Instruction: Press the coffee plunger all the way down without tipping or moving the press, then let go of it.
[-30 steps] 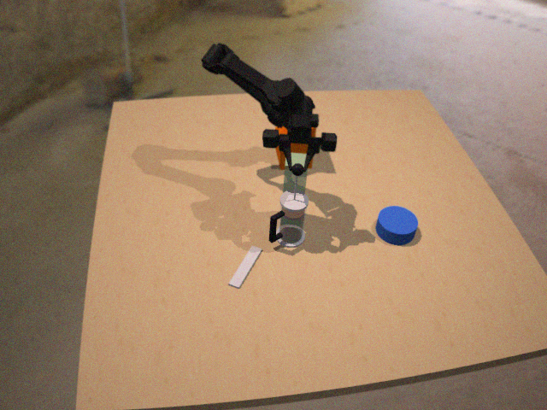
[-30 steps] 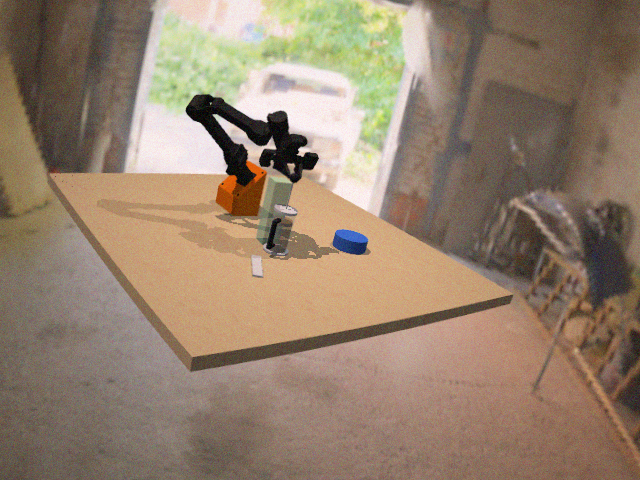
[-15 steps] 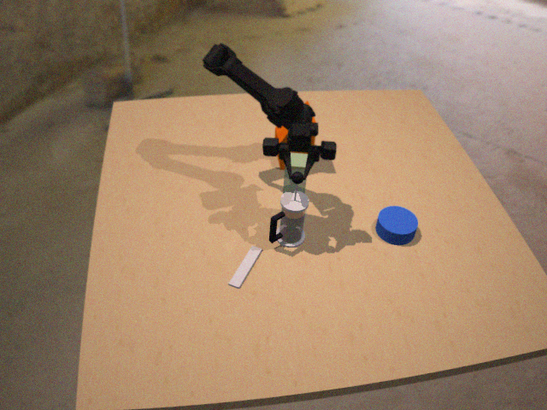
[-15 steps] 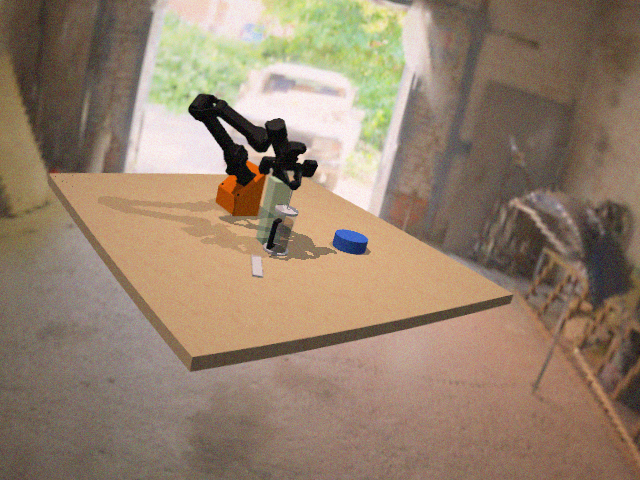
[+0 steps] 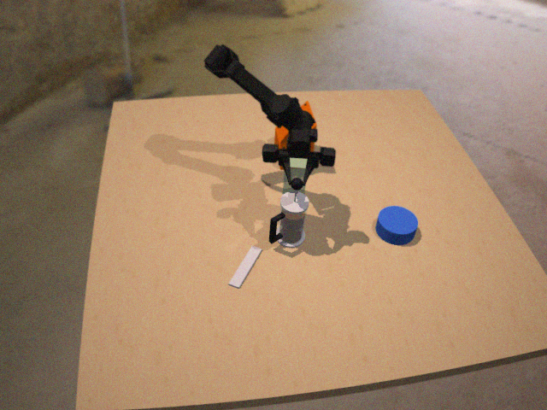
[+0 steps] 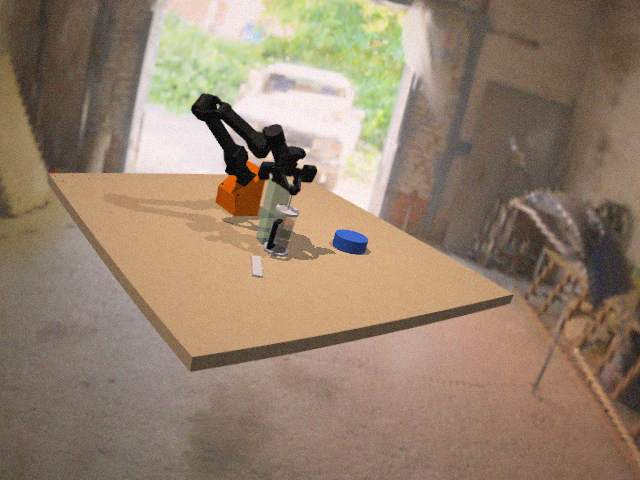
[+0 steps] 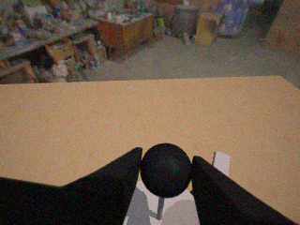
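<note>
The coffee press (image 5: 291, 227) (image 6: 284, 235) stands on the table, a clear cylinder with a pale lid (image 5: 291, 203) (image 6: 285, 209) and a black side handle (image 5: 273, 229) (image 6: 272, 236). Its round black plunger knob (image 5: 297, 184) (image 6: 294, 189) (image 7: 166, 175) is a little above the lid, with a short length of thin rod (image 7: 160, 208) showing between them. My gripper (image 5: 297, 179) (image 6: 294, 186) (image 7: 166, 157) is shut on the knob, one fingertip against each side. The plunger disc inside the cylinder cannot be made out clearly.
A translucent green block (image 5: 298, 162) (image 6: 272, 198) stands behind the press, close to it. A blue round disc (image 5: 397, 225) (image 6: 350, 241) lies to the right. A flat white strip (image 5: 245, 266) (image 6: 256, 266) (image 7: 221, 162) lies in front of the press, on the handle side.
</note>
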Robot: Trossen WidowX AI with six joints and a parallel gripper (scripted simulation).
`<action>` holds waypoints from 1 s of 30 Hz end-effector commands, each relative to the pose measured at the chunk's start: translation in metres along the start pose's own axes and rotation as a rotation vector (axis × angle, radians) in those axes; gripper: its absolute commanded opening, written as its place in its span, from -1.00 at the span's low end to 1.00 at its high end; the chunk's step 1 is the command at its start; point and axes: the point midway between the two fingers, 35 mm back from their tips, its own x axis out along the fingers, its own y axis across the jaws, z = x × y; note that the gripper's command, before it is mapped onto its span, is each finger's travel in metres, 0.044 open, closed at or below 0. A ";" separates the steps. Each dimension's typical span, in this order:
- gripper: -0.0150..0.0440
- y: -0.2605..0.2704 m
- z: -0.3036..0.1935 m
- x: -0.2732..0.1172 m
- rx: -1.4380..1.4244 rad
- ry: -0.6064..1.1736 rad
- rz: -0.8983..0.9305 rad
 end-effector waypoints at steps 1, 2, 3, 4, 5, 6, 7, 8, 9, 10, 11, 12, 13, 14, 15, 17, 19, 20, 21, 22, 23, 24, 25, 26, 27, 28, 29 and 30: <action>-0.05 -0.001 -0.030 0.010 -0.034 0.066 -0.004; -0.05 -0.001 -0.031 0.011 -0.034 0.065 -0.005; -0.05 -0.001 -0.032 0.012 -0.034 0.065 -0.005; -0.05 -0.001 -0.033 0.014 -0.035 0.064 -0.005; -0.05 -0.002 -0.033 0.015 -0.035 0.064 -0.005; -0.05 -0.002 -0.034 0.016 -0.035 0.064 -0.005; -0.05 -0.002 -0.034 0.018 -0.036 0.063 -0.005; -0.05 -0.001 -0.034 0.019 -0.036 0.063 -0.004; -0.05 -0.001 -0.034 0.020 -0.036 0.063 -0.004; -0.05 -0.002 -0.033 0.021 -0.036 0.063 -0.004; -0.05 -0.002 -0.033 0.022 -0.036 0.063 -0.004; -0.05 -0.002 -0.032 0.023 -0.036 0.063 -0.004; -0.05 -0.002 -0.032 0.023 -0.036 0.063 -0.004; -0.05 -0.002 -0.032 0.024 -0.036 0.063 -0.004; -0.05 -0.002 -0.031 0.024 -0.036 0.063 -0.004; -0.05 -0.001 -0.031 0.025 -0.036 0.063 -0.005; -0.05 -0.001 -0.030 0.026 -0.036 0.063 -0.005; -0.05 -0.001 -0.030 0.027 -0.036 0.063 -0.005; -0.05 -0.001 -0.029 0.027 -0.036 0.063 -0.005; -0.05 -0.001 -0.029 0.028 -0.036 0.063 -0.005; -0.05 -0.001 -0.029 0.028 -0.036 0.063 -0.005; -0.05 -0.001 -0.028 0.029 -0.036 0.063 -0.005; -0.05 -0.001 -0.028 0.029 -0.036 0.063 -0.005; -0.05 -0.001 -0.028 0.030 -0.036 0.062 -0.005; -0.05 -0.001 -0.028 0.030 -0.036 0.062 -0.005; -0.05 -0.001 -0.027 0.030 -0.036 0.062 -0.005; -0.05 -0.001 -0.027 0.031 -0.036 0.062 -0.005; -0.05 -0.001 -0.027 0.031 -0.036 0.062 -0.005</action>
